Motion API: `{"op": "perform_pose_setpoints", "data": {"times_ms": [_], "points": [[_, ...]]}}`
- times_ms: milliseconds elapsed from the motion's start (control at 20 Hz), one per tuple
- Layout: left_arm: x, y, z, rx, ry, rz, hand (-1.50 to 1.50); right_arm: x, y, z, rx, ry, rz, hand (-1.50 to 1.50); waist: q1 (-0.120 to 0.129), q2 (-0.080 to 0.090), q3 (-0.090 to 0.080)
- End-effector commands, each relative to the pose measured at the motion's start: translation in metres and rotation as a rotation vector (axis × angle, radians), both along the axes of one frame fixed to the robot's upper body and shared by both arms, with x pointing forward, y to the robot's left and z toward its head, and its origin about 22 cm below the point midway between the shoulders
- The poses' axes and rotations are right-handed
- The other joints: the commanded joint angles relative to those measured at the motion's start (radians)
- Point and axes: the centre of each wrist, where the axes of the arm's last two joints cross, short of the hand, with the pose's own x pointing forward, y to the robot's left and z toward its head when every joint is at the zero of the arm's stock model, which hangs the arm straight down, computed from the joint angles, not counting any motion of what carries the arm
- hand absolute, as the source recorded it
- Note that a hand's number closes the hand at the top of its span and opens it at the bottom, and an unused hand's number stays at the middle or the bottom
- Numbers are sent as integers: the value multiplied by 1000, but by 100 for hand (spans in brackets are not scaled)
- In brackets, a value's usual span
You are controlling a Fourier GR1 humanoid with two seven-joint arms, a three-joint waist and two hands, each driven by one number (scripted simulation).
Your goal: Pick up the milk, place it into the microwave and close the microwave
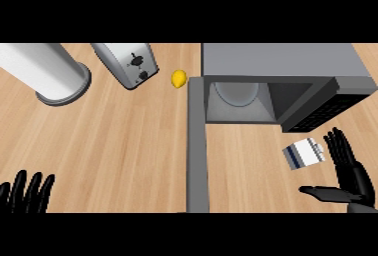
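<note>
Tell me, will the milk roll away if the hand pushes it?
The milk carton looks boxy with flat sides, so it probably won't roll. It's small beside the right hand, so likely light and easily shoved.

Right hand (353, 184) is at the near right, open, with the palm turned toward the left. Its fingers (341, 150) run straight, pointing toward the far side, and the tips are fanned a little apart. The thumb (319, 192) sticks out sideways to the left, well apart from the fingers, so the whole hand forms a wide L. Nothing curled, nothing pinched. At the near left corner, the left hand (26, 194) rests open at the lower edge, its fingers straight, slightly spread and pointing toward the far side.
</note>
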Motion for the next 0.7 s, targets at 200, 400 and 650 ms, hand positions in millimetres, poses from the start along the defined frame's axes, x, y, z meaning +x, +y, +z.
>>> {"op": "perform_pose_setpoints", "data": {"times_ms": [200,400,650], "points": [[5,-13,-22,-8,14,-8,-150,-7,12,-34,24,-45,3,-150,2,2,1],[-16,-8,13,13,6,-5,-150,-8,11,-37,-19,-31,3,-150,4,1,1],[-15,-5,0,-9,-15,4,-150,0,-13,-24,-29,-45,34,-150,11,3,2]]}}
